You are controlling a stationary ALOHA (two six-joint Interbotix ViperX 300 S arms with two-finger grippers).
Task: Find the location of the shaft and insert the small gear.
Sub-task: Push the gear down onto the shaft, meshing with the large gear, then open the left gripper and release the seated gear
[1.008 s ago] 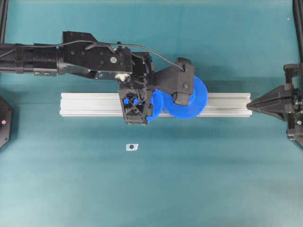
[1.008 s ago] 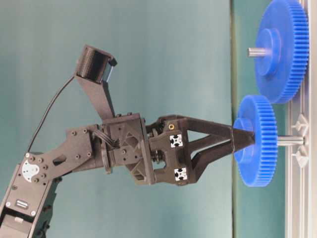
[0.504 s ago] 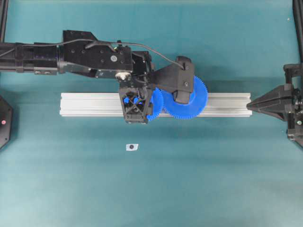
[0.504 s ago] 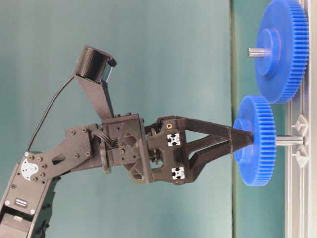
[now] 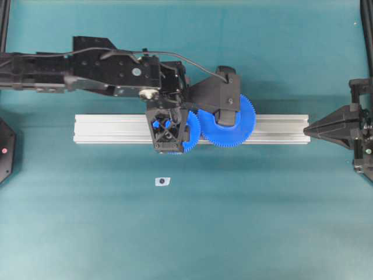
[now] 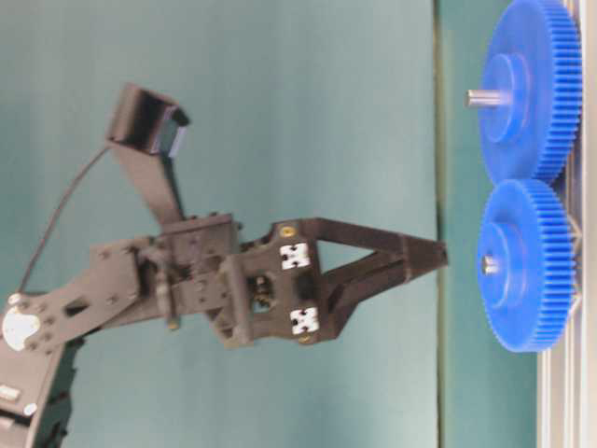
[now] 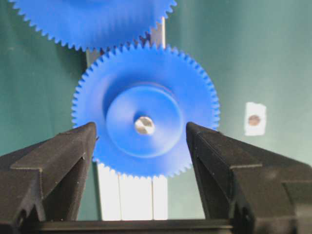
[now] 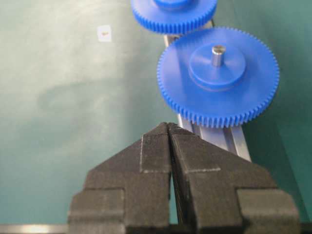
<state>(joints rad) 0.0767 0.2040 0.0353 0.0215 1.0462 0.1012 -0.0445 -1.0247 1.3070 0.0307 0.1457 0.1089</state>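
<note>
**Small gear seated on its pin, left jaws spread and clear of it**

The small gear point(image 7: 145, 110) sat on the grey rail point(image 5: 111, 129), pushed down so that only the silvery tip of the shaft point(image 7: 144, 125) showed at the middle of its hub. Its teeth met those of the large gear point(image 6: 528, 93) beside it, whose own grey pin stood out from the hub. The left gripper point(image 6: 431, 257) hung just off the small gear's face, its jaws spread wide and holding nothing; from the side a strip of green showed between the fingertips point(image 6: 420, 252) and the gear. From above, the left arm hid most of the small gear. A small white tag point(image 5: 162, 181) with a dark dot lay on the green bench point(image 5: 245, 221), apart from the rail. The right gripper point(image 8: 168, 127) rested at the far end of the rail, jaws pressed together and empty
</note>
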